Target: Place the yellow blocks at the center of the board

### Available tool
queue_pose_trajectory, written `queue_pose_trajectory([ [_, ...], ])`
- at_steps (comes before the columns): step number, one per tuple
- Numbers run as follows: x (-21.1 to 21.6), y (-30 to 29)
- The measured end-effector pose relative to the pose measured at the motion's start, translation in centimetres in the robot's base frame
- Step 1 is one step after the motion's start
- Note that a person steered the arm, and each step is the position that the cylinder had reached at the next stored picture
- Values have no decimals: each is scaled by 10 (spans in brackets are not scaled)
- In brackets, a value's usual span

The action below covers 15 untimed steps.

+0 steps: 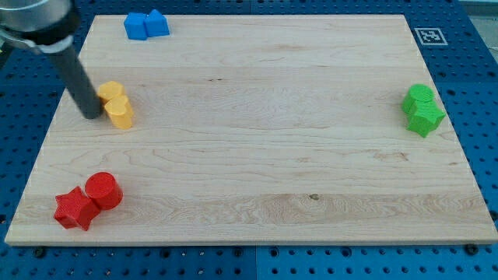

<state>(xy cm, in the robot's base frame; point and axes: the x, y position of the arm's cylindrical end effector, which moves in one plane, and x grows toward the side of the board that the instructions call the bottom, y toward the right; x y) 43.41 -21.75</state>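
Two yellow blocks sit close together near the board's left edge: a hexagonal one (111, 92) and a heart-like one (120, 113) just below it, touching. My tip (92, 115) rests on the board right beside them on their left, touching or nearly touching the yellow blocks. The dark rod slants up toward the view's top left. The wooden board (257, 140) fills most of the view.
Two blue blocks (145, 25) sit at the board's top left. A red star (75, 208) and a red cylinder (103, 190) sit at the bottom left. Two green blocks (422, 110) sit at the right edge. A marker tag (428, 36) lies at the top right.
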Motion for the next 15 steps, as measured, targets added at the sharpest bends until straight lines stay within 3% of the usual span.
queue_pose_trajectory([
  [3, 42, 163],
  [5, 43, 45],
  [6, 4, -9],
  [7, -48, -16],
  [9, -47, 1],
  [11, -14, 115],
  [12, -16, 71],
  [13, -36, 89],
  [14, -30, 141],
  [15, -30, 146],
])
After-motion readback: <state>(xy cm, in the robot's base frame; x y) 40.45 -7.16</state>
